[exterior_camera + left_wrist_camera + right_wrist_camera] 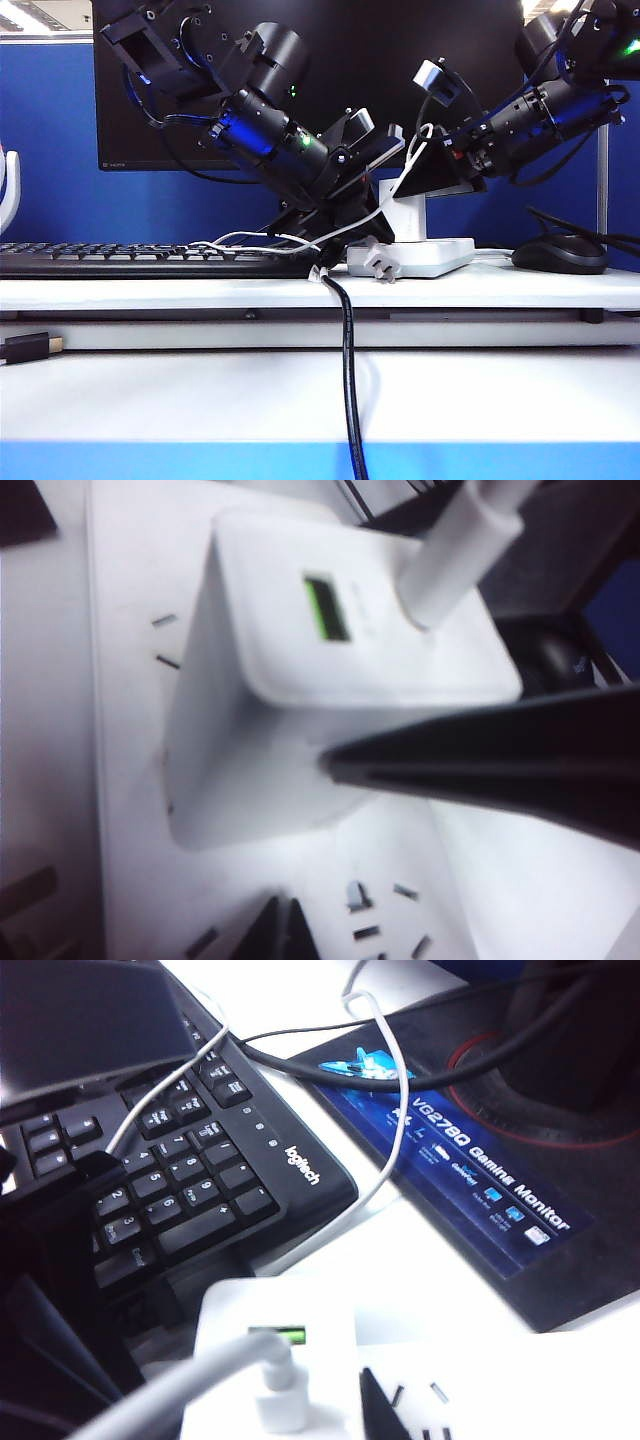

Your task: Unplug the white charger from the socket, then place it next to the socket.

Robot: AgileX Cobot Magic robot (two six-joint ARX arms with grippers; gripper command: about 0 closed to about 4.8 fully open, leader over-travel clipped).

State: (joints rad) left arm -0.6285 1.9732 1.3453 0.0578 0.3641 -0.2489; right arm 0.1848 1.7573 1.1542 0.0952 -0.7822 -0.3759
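The white charger [410, 215] [290, 710] [275, 1360] stands upright on the socket [440, 258] [120, 780] [520, 1380], a flat white strip, and its prongs are hidden. A thin white cable [395, 1110] leaves its top beside a green port [325, 608]. My right gripper [425, 185] [275, 1415] straddles the charger, with one dark finger [480, 765] pressed against its side, shut on it. My left gripper [340, 225] [283, 935] is shut, with its tips together above the socket just beside the charger.
A black keyboard [150, 258] [190, 1170] lies left of the socket and a black mouse [560, 255] to its right. A small grey-white plug [382, 262] rests at the socket's front. A black cable [348, 380] hangs over the table edge. The monitor base [480, 1160] is behind.
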